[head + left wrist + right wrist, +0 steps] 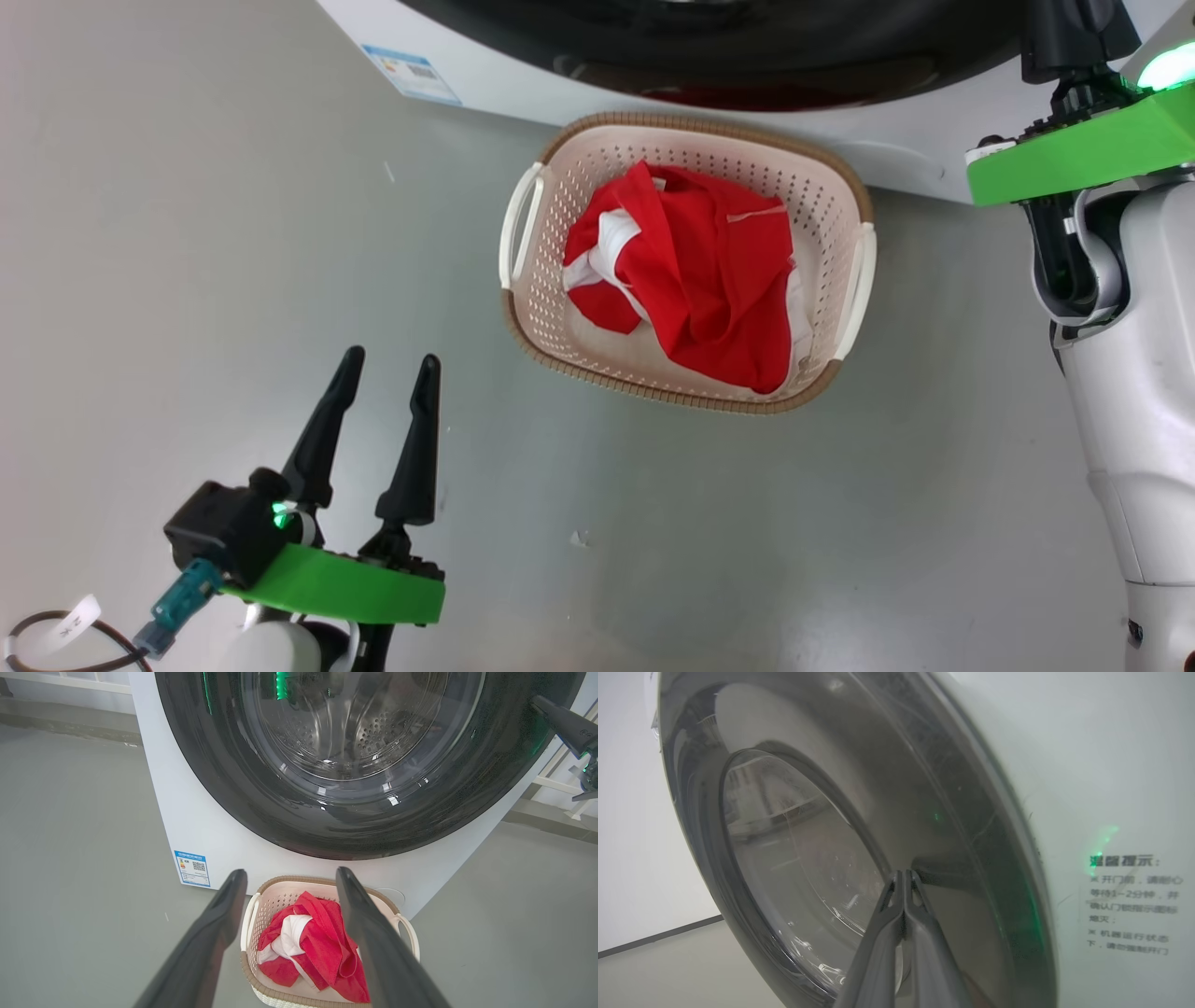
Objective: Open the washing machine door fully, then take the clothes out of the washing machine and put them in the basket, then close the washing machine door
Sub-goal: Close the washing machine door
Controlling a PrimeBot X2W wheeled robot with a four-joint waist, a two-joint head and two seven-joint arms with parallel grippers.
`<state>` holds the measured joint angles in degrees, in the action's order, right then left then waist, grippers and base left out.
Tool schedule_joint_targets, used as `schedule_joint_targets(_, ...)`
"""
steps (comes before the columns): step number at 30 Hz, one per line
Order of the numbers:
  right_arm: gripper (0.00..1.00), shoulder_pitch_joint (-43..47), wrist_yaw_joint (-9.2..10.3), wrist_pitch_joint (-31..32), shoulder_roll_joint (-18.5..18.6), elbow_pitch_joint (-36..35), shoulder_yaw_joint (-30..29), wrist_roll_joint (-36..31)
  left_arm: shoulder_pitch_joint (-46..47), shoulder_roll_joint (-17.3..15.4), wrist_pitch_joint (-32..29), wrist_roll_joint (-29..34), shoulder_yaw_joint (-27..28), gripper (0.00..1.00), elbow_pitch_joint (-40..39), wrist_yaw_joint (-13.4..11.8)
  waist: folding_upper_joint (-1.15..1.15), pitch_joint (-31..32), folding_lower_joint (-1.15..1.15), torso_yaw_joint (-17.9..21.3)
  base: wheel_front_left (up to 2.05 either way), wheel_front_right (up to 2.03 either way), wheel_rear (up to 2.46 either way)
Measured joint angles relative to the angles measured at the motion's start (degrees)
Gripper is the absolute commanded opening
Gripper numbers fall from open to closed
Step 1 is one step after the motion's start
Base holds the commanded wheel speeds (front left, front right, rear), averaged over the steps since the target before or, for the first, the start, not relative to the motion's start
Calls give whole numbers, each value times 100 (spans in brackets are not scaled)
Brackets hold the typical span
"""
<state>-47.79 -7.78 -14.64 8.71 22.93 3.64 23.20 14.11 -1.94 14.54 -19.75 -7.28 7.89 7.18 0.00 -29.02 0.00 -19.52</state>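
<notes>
Left hand (391, 357) is hanging wide and empty over the floor (187, 233); right hand (904, 873) is pressing its tips together at the washing machine door (794, 858).

Nearest, the left hand's two dark fingers (210, 933) are standing well apart, covering parts of the basket (845, 201) in the left wrist view. The clothes (709, 280) are lying bunched inside the basket, red with white trim showing and their underside hidden. The basket is sitting on the floor just before the washing machine (485, 84), near its blue label (411, 73). Beyond, the door's black rim is lying flush with the white front, though latching cannot be told. The right hand's closed tips are meeting that rim at a dark recess, with contact hard to judge. The head view is cutting off most of the door, and glare is blurring the drum behind the glass.
</notes>
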Motion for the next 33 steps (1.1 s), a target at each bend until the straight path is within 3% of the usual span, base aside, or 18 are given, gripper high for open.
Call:
schedule_joint_targets(6, 0, 215, 23, -7, 40, -5, 260, 4, -16, 4, 0, 11, 29, 100, 91, 0, 0, 228, 0, 53, 0, 0, 0)
schedule_joint_targets(7, 7, 339, 23, -7, 35, -4, 322, 15, -23, 4, 0, 19, 48, 100, 107, 0, 0, 279, 0, 67, 0, 0, 0)
schedule_joint_targets(8, 16, 642, 23, -5, 21, -9, 448, 51, -72, -3, 0, 20, 86, 100, 130, 0, 0, 389, 0, 102, 0, 0, 0)
schedule_joint_targets(10, 93, 956, 23, -5, 20, -26, 552, 52, -192, -21, 0, 44, 112, 100, 149, 0, 0, 511, 0, 146, 0, 0, 0)
schedule_joint_targets(11, 100, 1096, 23, -7, 19, -49, 597, 53, -258, -41, 0, 53, 118, 100, 158, 0, 0, 573, 0, 171, 0, 0, 0)
schedule_joint_targets(33, 100, 3734, 23, -1, -8, -469, 573, 156, -1351, -455, 0, 60, 602, 100, 202, 0, 0, 1885, 0, 1162, 0, 0, 0)
